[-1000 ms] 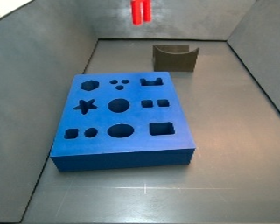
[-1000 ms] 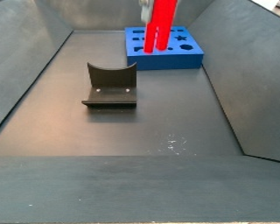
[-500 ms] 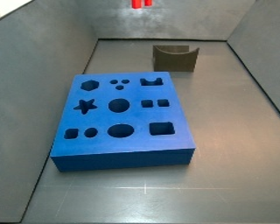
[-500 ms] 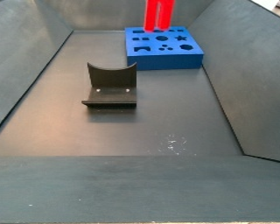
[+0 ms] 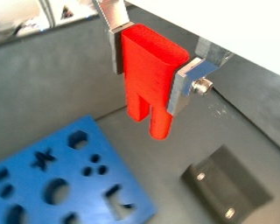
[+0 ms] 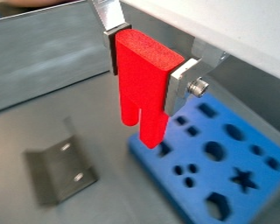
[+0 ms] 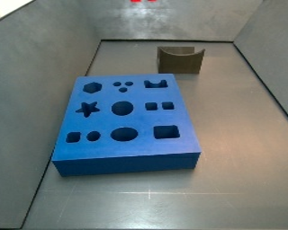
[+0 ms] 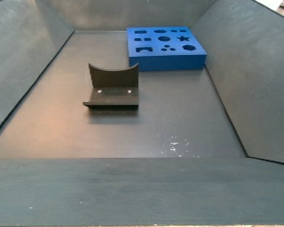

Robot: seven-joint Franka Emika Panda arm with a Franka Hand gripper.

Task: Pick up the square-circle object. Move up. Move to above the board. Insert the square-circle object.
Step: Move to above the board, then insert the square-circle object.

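Observation:
My gripper (image 5: 152, 73) is shut on the square-circle object (image 5: 153, 109), a tall bright red block whose two short prongs point down. Both wrist views show the silver fingers (image 6: 182, 86) clamping its upper sides, gripper (image 6: 146, 73) on block (image 6: 143, 114). It hangs high above the floor. The board (image 5: 60, 175), a thick blue slab with shaped holes, lies below and to one side of the block in both wrist views (image 6: 224, 162). In a side view only a red sliver (image 7: 143, 2) shows at the top edge, beyond the board (image 7: 122, 121). In a side view the board (image 8: 166, 47) shows, the gripper does not.
The dark fixture with a curved top (image 7: 180, 58) (image 8: 111, 87) stands on the grey floor apart from the board, and shows in both wrist views (image 5: 230, 184) (image 6: 60, 171). Sloping grey walls (image 8: 38, 62) enclose the floor.
The gripper has risen with the red block. The block has left one side view through the top and is nearly out of the other.

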